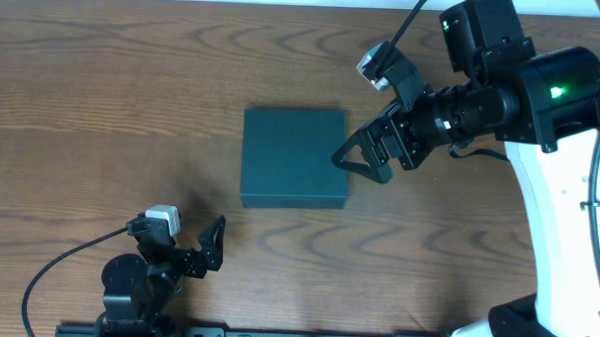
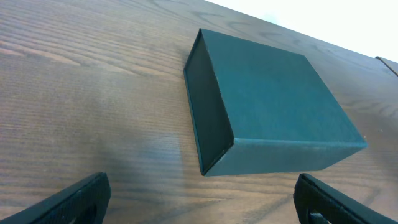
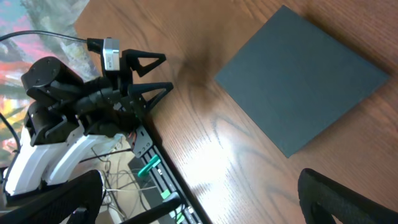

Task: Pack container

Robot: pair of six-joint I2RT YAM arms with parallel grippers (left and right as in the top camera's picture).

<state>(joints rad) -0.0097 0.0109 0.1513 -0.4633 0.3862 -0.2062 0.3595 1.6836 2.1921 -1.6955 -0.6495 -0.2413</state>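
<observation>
The container (image 1: 293, 158) is a dark teal square box that lies in the middle of the wooden table with its lid shut. In the left wrist view the container (image 2: 273, 112) lies ahead, its dark side wall facing me. My left gripper (image 1: 213, 248) rests near the front left edge, open and holding nothing, well short of the box. Its fingers (image 2: 68, 202) stand wide apart over bare wood. My right gripper (image 1: 342, 158) hovers at the box's right edge, open and holding nothing. The right wrist view has the container (image 3: 298, 74) at its upper right, with my open left gripper (image 3: 166, 73) at the left.
A black rail with green clips (image 3: 152, 168) runs along the table's front edge, cables hanging below it. The left arm's base (image 1: 131, 288) sits at the front left. The right arm's white link (image 1: 567, 248) fills the right side.
</observation>
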